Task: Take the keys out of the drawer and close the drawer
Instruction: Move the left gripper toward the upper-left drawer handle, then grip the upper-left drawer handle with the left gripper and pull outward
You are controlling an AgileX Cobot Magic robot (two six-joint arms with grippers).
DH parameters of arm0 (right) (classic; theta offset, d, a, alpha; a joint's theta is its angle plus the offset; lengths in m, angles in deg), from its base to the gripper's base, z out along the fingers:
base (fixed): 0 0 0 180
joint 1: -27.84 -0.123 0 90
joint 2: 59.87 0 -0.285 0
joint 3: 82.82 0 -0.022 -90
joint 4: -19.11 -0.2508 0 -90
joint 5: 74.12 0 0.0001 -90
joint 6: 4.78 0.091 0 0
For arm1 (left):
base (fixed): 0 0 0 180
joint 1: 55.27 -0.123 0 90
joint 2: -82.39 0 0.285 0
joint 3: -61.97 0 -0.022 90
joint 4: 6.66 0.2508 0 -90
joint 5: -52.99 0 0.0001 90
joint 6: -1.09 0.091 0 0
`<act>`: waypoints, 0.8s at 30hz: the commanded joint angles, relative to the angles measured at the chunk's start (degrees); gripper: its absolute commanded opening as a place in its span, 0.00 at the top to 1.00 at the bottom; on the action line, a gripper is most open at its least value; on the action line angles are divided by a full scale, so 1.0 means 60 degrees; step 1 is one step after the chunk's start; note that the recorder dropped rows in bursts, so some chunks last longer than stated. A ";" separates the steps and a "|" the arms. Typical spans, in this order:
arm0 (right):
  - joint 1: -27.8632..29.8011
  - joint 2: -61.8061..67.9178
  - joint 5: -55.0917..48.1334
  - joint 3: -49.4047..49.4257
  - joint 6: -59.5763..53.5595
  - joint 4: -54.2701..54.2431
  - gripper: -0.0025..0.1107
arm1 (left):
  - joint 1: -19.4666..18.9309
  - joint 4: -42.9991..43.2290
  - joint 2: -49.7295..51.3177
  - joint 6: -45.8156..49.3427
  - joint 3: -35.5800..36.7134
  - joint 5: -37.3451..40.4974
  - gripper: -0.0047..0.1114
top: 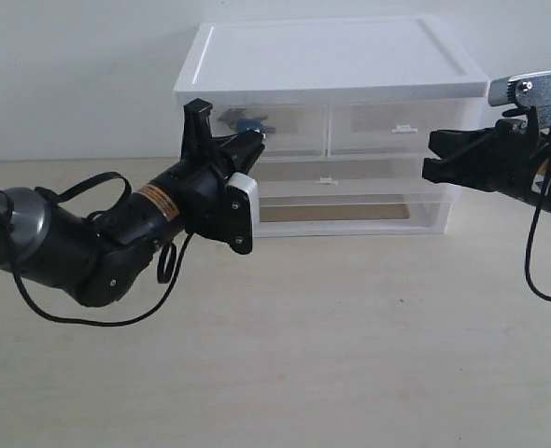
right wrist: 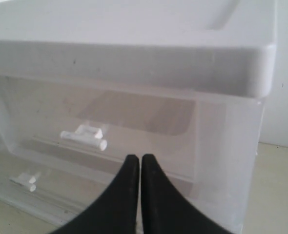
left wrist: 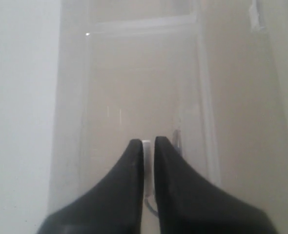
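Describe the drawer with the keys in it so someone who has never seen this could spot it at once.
Find the clear plastic drawer unit with the white top. Its upper row holds two small drawers side by side; take the left drawer. Unlike the right twin, it shows the keys with a blue fob through its front, and the left gripper pinches its handle.

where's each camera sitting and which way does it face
Exterior: off the arms, facing the drawer unit front-on; shows both arms, left tool, right tool.
Left wrist: on the left arm, close against the drawer; shut tool grips its white tab.
Right wrist: on the right arm, facing the right-hand drawer; its shut tool shows.
Shared: exterior and right wrist both show the unit's white top.
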 commanded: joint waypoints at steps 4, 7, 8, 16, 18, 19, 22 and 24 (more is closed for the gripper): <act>-0.0031 -0.0001 -0.0034 -0.0042 -0.0043 -0.0032 0.98 | 0.0740 -0.0688 -0.0351 0.0735 0.1145 -0.0540 0.92; -0.0031 -0.0001 -0.0060 -0.0042 -0.0043 -0.0032 0.98 | 0.0769 -0.0973 -0.0585 0.0801 0.1360 -0.0925 0.92; -0.0031 -0.0001 -0.0100 -0.0042 -0.0019 -0.0032 0.98 | 0.0748 -0.1045 -0.0670 0.0639 0.1378 -0.0923 0.92; -0.0031 0.0013 -0.0095 -0.0042 0.0163 0.0006 0.98 | 0.0616 -0.1316 -0.0950 -0.0965 0.1116 -0.0263 0.67; -0.0031 0.0013 -0.0104 -0.0042 0.0182 0.0013 0.98 | 0.0590 -0.1316 -0.0950 -0.0965 0.0896 0.0529 0.55; -0.0031 0.0013 -0.0104 -0.0042 0.0182 0.0013 0.98 | 0.0590 -0.1316 -0.0950 -0.0923 0.0758 0.0838 0.53; -0.0031 0.0013 -0.0104 -0.0042 0.0182 0.0013 0.98 | 0.0590 -0.1357 -0.0950 -0.0781 0.0474 0.1079 0.61; -0.0031 0.0013 -0.0104 -0.0042 0.0182 0.0013 0.98 | 0.0590 -0.1357 -0.0950 -0.0538 0.0288 0.1176 0.67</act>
